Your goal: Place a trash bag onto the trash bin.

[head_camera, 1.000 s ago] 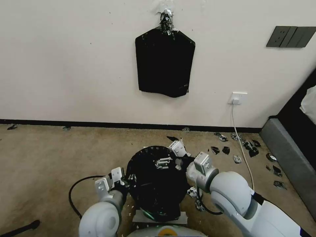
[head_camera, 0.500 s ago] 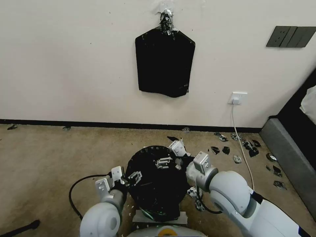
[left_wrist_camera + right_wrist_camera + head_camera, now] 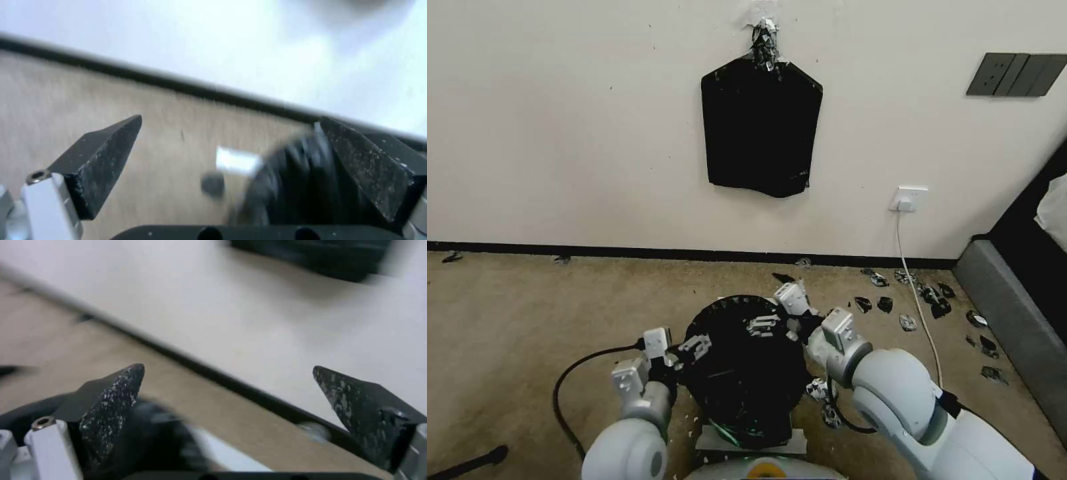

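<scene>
The trash bag [image 3: 740,373], glossy and crinkled black, is draped over the trash bin low in the centre of the head view, hiding the bin's walls. My left gripper [image 3: 696,347] is open at the bag's left rim, and the left wrist view has one of its fingers beside the black plastic [image 3: 302,186]. My right gripper [image 3: 764,325] hovers open over the far right part of the rim. Its wrist view shows the bag [image 3: 151,433] below one finger and nothing between the fingers. The gap in each gripper [image 3: 230,119] [image 3: 228,367] holds nothing.
A flat black bag pack [image 3: 762,127] hangs on the wall behind. Torn black scraps [image 3: 934,293] litter the carpet at right, near a white cord and socket [image 3: 908,198]. Grey furniture [image 3: 1014,320] lines the right edge. A black cable [image 3: 570,387] loops on the floor at left.
My left gripper has drawn back and up from the bag's left edge, its fingers now showing apart. The right gripper has shifted slightly right along the rim.
</scene>
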`<state>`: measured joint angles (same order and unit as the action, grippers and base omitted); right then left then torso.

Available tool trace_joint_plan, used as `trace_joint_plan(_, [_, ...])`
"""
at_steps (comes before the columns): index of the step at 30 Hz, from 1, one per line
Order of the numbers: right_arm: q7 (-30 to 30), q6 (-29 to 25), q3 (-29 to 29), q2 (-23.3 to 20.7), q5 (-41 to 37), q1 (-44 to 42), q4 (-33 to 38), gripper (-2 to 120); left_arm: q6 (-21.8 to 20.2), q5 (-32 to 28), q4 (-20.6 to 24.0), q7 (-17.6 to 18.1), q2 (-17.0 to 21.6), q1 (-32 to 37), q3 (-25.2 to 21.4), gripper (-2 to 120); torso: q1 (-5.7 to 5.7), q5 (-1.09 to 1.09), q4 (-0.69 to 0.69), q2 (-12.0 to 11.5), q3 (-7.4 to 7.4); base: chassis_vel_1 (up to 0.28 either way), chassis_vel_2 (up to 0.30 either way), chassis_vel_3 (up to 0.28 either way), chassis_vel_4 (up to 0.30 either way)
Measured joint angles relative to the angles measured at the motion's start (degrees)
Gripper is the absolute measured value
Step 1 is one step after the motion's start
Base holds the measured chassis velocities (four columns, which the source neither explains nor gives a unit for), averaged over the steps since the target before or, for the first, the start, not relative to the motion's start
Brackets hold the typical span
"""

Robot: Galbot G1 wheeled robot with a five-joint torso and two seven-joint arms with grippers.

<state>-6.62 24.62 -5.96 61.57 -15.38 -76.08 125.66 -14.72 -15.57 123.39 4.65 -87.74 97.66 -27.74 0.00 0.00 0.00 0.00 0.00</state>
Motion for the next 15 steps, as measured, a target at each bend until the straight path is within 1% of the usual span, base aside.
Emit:
trace_joint_plan(1, [-3.00,-2.14,-1.75,1.43,-0.40,-2.36,-0.14,100,3.75,-0.33,-0.62,-1.07,0.22,-0.09,-1.02,100,0.00,-0.01,0.00,0.00,0.00,0.000,0.000,0.000,0.000])
trace_joint_plan(2, [-5.39,-4.93,-3.47,2.81,-0.31,-5.09,-0.34,100,7.51,-0.08,-1.60,-3.28,0.35,-0.31,-2.77,100,0.00,-0.02,-0.01,0.00,0.00,0.000,0.000,0.000,0.000])
trace_joint_plan(3, [-5.39,-4.93,-3.47,2.81,-0.31,-5.09,-0.34,100,7.51,-0.08,-1.60,-3.28,0.35,-0.31,-2.77,100,0.00,-0.02,-0.01,0.00,0.00,0.000,0.000,0.000,0.000])
trace_joint_plan(4, [-7.08,-8.54,-5.50,4.53,1.41,-7.97,-0.98,100,11.49,1.01,-2.74,-7.59,0.46,-0.47,-4.97,100,0.00,-0.02,0.00,0.00,0.00,0.000,0.000,0.000,0.000])
trace_joint_plan(5, [-7.90,-11.37,-6.87,5.85,3.55,-9.72,-1.89,100,14.54,1.64,-3.72,-10.28,0.52,-0.69,-6.27,100,0.00,-0.01,0.00,0.00,0.00,0.000,0.000,0.000,0.000])
trace_joint_plan(6, [-8.73,-15.44,-8.65,7.63,6.59,-11.64,-3.65,100,17.64,2.20,-4.79,-12.86,0.50,-0.94,-7.67,100,0.00,-0.02,0.00,0.00,0.00,0.000,0.000,0.000,0.000])
trace_joint_plan(7, [-8.73,-15.44,-8.65,7.63,6.59,-11.64,-3.65,100,17.64,2.20,-4.79,-12.86,0.50,-0.94,-7.67,100,0.00,-0.02,0.00,0.00,0.00,0.000,0.000,0.000,0.000])
trace_joint_plan(8, [-9.28,-18.96,-10.20,9.20,8.89,-12.90,-5.32,100,20.08,2.35,-5.72,-14.19,0.46,-1.14,-8.47,100,0.00,-0.01,-0.01,0.00,0.00,0.000,0.000,0.000,0.000])
trace_joint_plan(9, [-9.67,-23.87,-12.41,11.46,11.38,-14.87,-7.60,100,23.26,2.23,-6.83,-14.90,0.39,-1.30,-9.30,100,0.00,0.00,0.00,0.00,0.00,0.000,0.000,0.000,0.000])
trace_joint_plan(10, [-9.69,-27.14,-13.62,12.83,12.36,-16.79,-8.79,100,25.45,1.98,-7.52,-15.46,0.27,-1.31,-10.01,100,0.00,-0.01,-0.01,0.00,0.00,0.000,0.000,0.000,0.000])
trace_joint_plan(11, [-9.69,-27.14,-13.62,12.83,12.36,-16.79,-8.79,100,25.45,1.98,-7.52,-15.46,0.27,-1.31,-10.01,100,0.00,-0.01,-0.01,0.00,0.00,0.000,0.000,0.000,0.000])
trace_joint_plan(13, [-9.41,-31.34,-14.86,14.56,12.75,-19.28,-10.12,100,28.69,0.98,-8.33,-16.58,0.14,-0.73,-10.98,100,0.00,-0.01,-0.02,0.00,0.00,0.000,0.000,0.000,0.000])
trace_joint_plan(15, [-8.51,-33.49,-15.62,15.45,13.32,-20.08,-10.70,100,30.20,0.63,-8.78,-17.23,-0.04,-0.30,-11.28,100,0.00,-0.01,0.00,0.00,0.00,0.000,0.000,0.000,0.000])
